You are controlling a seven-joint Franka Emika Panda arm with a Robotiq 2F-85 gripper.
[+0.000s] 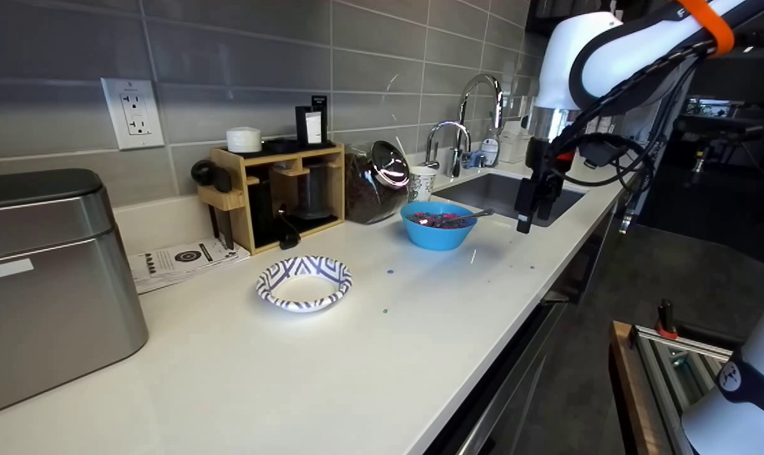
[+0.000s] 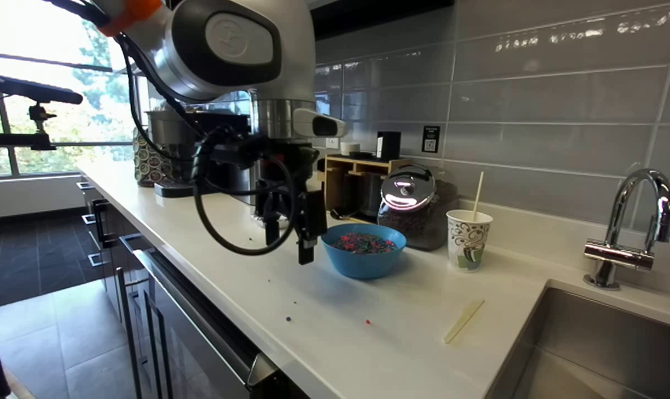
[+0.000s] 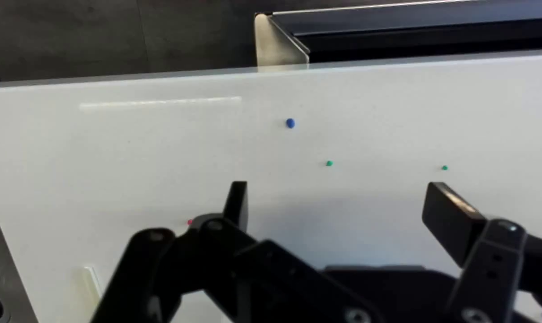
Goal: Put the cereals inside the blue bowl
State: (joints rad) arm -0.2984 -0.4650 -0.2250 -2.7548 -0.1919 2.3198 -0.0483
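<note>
The glossy blue bowl (image 1: 437, 238) stands upright on the counter, and it also shows in an exterior view (image 2: 363, 266). Dark and red cereals (image 2: 362, 243) lie inside it. A spoon (image 1: 473, 215) rests in the bowl, its handle over the rim; it does not show in the remaining exterior view. My gripper (image 2: 289, 246) is open, pointing down above the counter beside the bowl, towards the front edge. Nothing is between its fingers in the wrist view (image 3: 336, 193). The bowl is out of the wrist view. A few loose cereal bits (image 3: 290, 123) lie on the counter below.
A shallow patterned dish (image 1: 303, 306) stands farther along the counter. A glass jar (image 1: 366, 189), a paper cup (image 2: 468, 249) with a stick and a wooden rack (image 1: 293, 189) stand behind. A pale flat stick (image 2: 464, 321) lies by the sink (image 2: 601, 354). A steel bin (image 1: 53, 303) stands at one end.
</note>
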